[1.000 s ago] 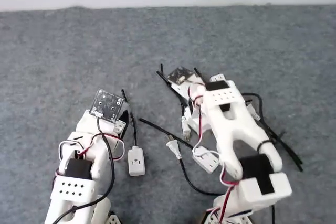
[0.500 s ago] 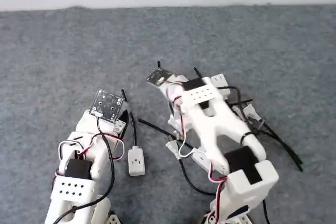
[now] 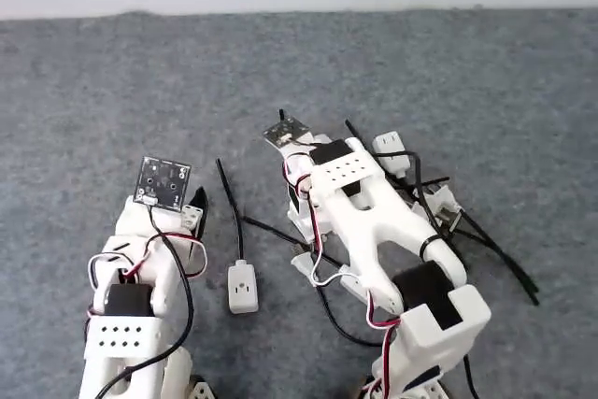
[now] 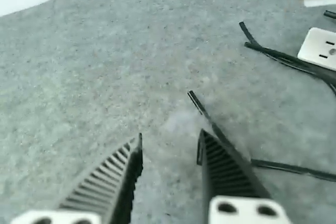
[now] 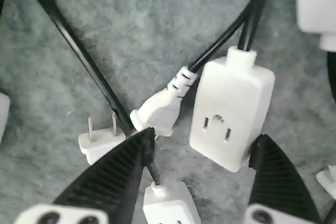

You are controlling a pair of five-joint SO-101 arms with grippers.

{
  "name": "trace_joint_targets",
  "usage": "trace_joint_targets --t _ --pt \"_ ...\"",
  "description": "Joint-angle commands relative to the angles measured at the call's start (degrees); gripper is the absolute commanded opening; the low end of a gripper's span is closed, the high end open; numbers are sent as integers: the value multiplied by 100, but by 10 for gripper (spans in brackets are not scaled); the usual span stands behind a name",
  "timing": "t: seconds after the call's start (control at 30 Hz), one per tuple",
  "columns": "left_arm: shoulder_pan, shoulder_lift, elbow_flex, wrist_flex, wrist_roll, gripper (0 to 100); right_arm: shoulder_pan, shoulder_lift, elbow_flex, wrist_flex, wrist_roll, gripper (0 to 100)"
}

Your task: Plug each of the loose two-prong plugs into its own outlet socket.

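Right pincer (image 5: 205,136): spread wide, empty; white socket (image 5: 231,111) between its fingers (image 5: 115,177); loose plug (image 5: 100,141) just outside one, prongs pointing away; left arm (image 3: 140,268) farther.

No writing, label, number or sign could be read in any view. The face of the white rectangular plastic outlet socket (image 5: 231,114) carried no legible marking. Any print on the dark square circuit board (image 3: 164,182) at the near left was too small to make out.
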Motion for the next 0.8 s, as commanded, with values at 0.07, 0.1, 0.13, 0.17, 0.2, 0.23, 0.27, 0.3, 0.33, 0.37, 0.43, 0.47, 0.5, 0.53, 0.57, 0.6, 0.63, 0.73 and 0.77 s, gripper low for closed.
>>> trace_joint_targets --t 0.07,0.1,0.13,0.17,0.2,0.23,0.27,0.3,0.33,0.37,0.43,0.47,0.5,0.53,0.57,0.6,0.63,0.73,0.77 --pt "167 -105 -66 -167 53 173 -40 -198 -35 -84 -114 295" --pt "185 -105 -57 -167 53 173 -40 -189 44 -163 -114 295" --pt "185 -105 -48 -193 53 173 -40 -189 149 -286 -123 295" --pt "176 -105 -40 -255 53 173 -57 -163 220 -391 -123 295" --pt "167 -105 -31 -290 53 173 -66 -127 273 -479 -123 295" --pt "167 -105 -31 -325 53 173 -75 -57 290 -549 -123 294" --pt "176 -97 -31 -325 53 173 -75 22 290 -602 -167 293" --pt "176 -97 -31 -325 53 173 -75 92 273 -637 -308 293" --pt "176 -97 -31 -325 53 173 -75 154 220 -602 -492 293" --pt "176 -97 -31 -325 53 173 -75 198 123 -549 -633 293" --pt "176 -97 -31 -334 53 173 -40 207 -167 -303 -756 294" --pt "176 -97 -31 -334 53 173 -4 180 -316 -163 -747 294" --pt "176 -97 -31 -334 44 173 75 136 -431 -57 -747 295" --pt "176 -97 -31 -334 44 173 154 92 -527 31 -747 295" --pt "176 -97 -31 -334 44 173 242 31 -580 84 -747 295" --pt "176 -97 -31 -343 44 173 338 -48 -607 119 -747 295" --pt "176 -97 -13 -396 44 173 444 -145 -615 127 -747 295" --pt "176 -97 110 -571 53 173 567 -558 -642 365 -756 295" --pt "176 -97 119 -589 53 173 514 -734 -615 462 -782 295"
